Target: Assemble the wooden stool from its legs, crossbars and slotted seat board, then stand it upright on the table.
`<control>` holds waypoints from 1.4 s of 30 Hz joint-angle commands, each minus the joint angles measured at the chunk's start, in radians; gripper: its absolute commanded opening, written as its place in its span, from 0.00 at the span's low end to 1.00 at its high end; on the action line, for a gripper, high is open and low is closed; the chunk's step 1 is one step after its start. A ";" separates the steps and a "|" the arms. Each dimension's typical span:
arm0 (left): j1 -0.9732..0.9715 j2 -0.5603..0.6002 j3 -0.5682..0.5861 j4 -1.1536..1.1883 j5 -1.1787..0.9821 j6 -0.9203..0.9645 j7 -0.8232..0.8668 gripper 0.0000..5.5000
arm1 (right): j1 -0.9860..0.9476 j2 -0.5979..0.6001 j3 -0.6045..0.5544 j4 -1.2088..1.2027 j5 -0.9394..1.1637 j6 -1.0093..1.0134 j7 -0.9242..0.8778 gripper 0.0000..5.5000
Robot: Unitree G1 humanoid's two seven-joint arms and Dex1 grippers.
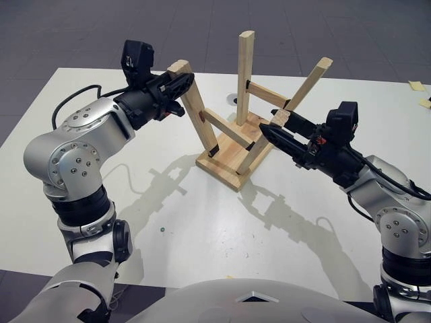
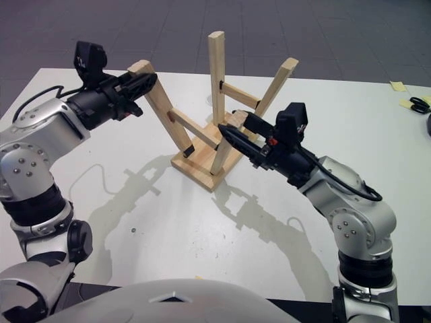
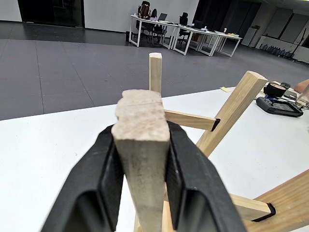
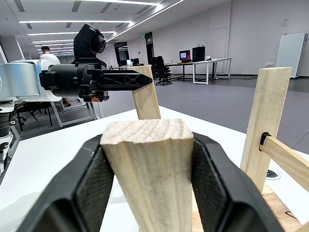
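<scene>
1. Left gripper [image 1: 187, 81]: up and to the left of the seat board [image 1: 219, 171], jaws clenched on the top end of the left leg [image 1: 199, 114].
2. Wooden stool [image 1: 232, 158]: upside down. The seat board lies flat on the table [image 1: 202, 235], and four legs splay upward with crossbars [image 1: 225, 130] seated between them.
3. Handling, as judged: bare wood, stiff, light and dry enough to grip. The slotted joints may loosen if the legs are levered apart. For turning it over, hold lower on the legs, nearer the seat board.
4. Right gripper [image 1: 271, 124]: up and to the right of the seat board, jaws clamped on the top of the near-right leg [image 1: 259, 149]. The far-right leg [image 1: 310, 81] rises just behind it and could crowd the wrist.
5. Surroundings: a round table port [image 1: 232, 99] lies just behind the seat board. Yellow notes [image 1: 417, 85] lie well to its right, out of the way.
</scene>
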 commanded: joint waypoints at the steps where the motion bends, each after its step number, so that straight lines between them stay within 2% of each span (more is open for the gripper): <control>1: 0.046 0.028 -0.035 0.009 0.028 0.009 -0.002 0.19 | 0.010 0.003 0.017 0.008 -0.006 0.024 -0.003 0.41; 10: 0.054 0.064 -0.058 0.008 0.036 -0.016 -0.017 0.19 | 0.084 0.010 0.003 -0.031 -0.038 -0.030 0.010 0.40; 17: 0.068 0.062 -0.063 -0.004 0.035 -0.018 -0.012 0.19 | 0.150 0.021 0.057 -0.071 -0.105 -0.091 0.024 0.40; 30: 0.111 0.123 -0.120 -0.008 0.093 -0.080 -0.020 0.19 | 0.143 0.023 0.067 -0.053 -0.122 -0.114 0.017 0.40; 42: 0.123 0.122 -0.140 -0.012 0.078 -0.096 -0.005 0.19 | 0.128 -0.006 0.064 -0.038 -0.119 -0.073 0.013 0.40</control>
